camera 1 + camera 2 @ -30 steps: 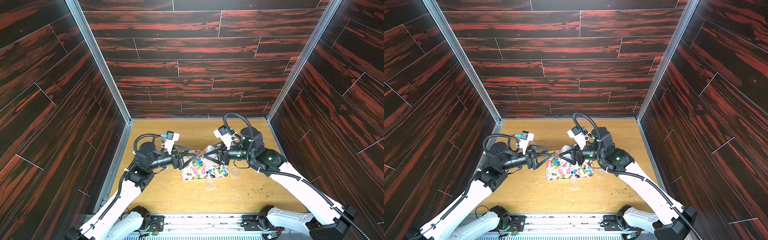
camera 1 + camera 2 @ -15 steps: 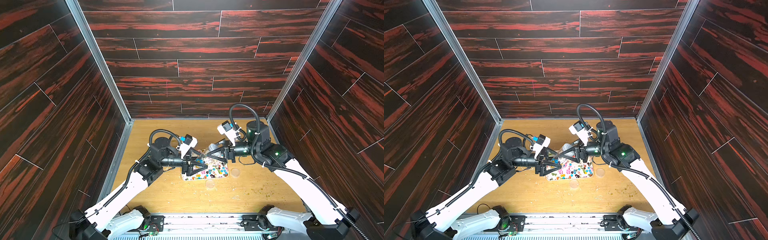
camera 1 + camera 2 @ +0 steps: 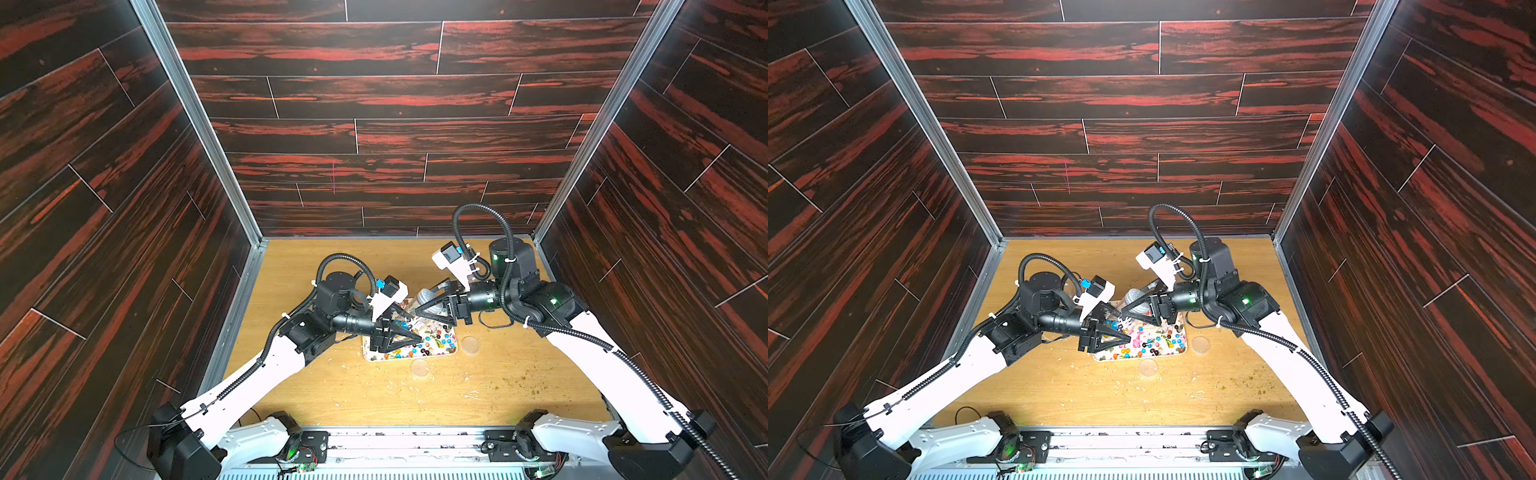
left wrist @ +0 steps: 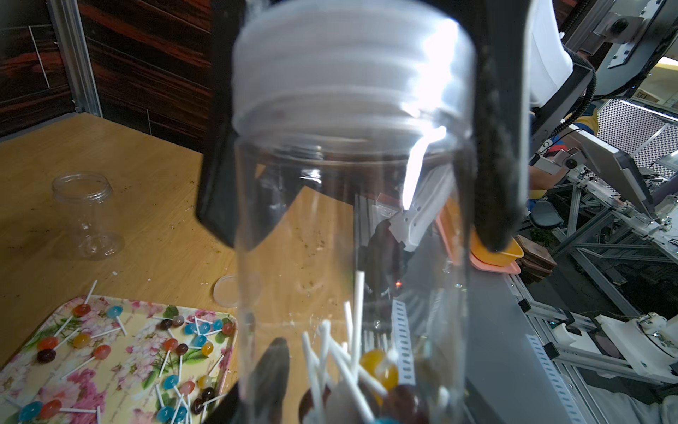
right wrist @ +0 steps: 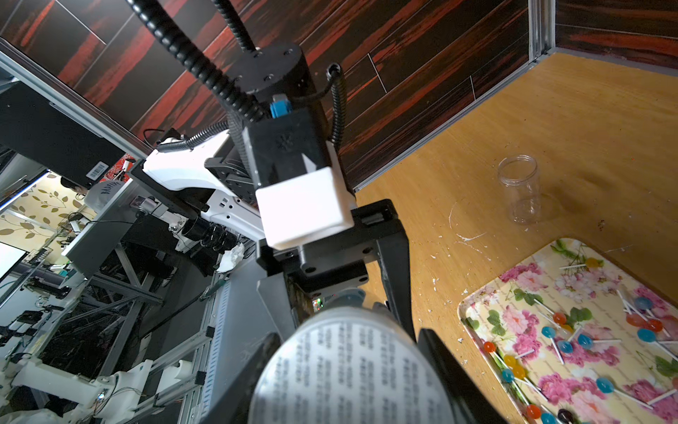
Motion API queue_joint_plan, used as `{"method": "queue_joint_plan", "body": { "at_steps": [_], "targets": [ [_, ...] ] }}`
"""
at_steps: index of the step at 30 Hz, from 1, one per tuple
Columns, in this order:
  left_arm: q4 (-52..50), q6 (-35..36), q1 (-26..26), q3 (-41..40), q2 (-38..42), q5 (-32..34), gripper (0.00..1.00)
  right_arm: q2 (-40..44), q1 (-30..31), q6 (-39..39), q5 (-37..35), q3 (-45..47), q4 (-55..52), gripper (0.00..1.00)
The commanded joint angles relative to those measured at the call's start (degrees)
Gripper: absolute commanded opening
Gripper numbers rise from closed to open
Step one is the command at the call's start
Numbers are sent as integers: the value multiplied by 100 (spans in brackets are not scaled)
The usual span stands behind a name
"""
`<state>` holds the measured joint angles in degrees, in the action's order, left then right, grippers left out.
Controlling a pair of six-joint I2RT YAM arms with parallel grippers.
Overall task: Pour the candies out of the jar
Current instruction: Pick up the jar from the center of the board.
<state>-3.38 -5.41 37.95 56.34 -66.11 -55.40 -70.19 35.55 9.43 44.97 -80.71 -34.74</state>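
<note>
Candies (image 4: 200, 339) on floral tray (image 4: 143, 308), some in jar (image 4: 352, 220), other jar (image 4: 86, 216) empty

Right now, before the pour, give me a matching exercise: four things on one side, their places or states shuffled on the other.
Things:
1. lidded jar
2. empty jar
3. loose candies
4. clear disc

States:
A. lying flat on the table
B. spread over the flowered tray
C. gripped by the right pincer
D. standing upright, open

Pairs: 1-C, 2-D, 3-B, 4-A
</note>
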Motion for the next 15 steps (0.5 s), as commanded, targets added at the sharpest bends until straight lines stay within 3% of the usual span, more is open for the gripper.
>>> {"method": "queue_joint_plan", "body": {
  "at_steps": [1,3,7,9,15],
  "targets": [
    [91,281,133,242,-67,-87,44,-100,12,-111,131,-190,-267,43],
    [99,286,140,251,-64,55,40,-110,5,-70,64,-184,-275,45],
    [362,251,190,92,50,536,34,-98,9,270,-226,-139,-110,73],
    [670,161,216,-100,143,965,33,-53,11,560,-613,-154,-39,92],
    [1317,337,518,-444,239,2120,32,73,9,1431,-1597,-361,-14,98]
  ]
}}
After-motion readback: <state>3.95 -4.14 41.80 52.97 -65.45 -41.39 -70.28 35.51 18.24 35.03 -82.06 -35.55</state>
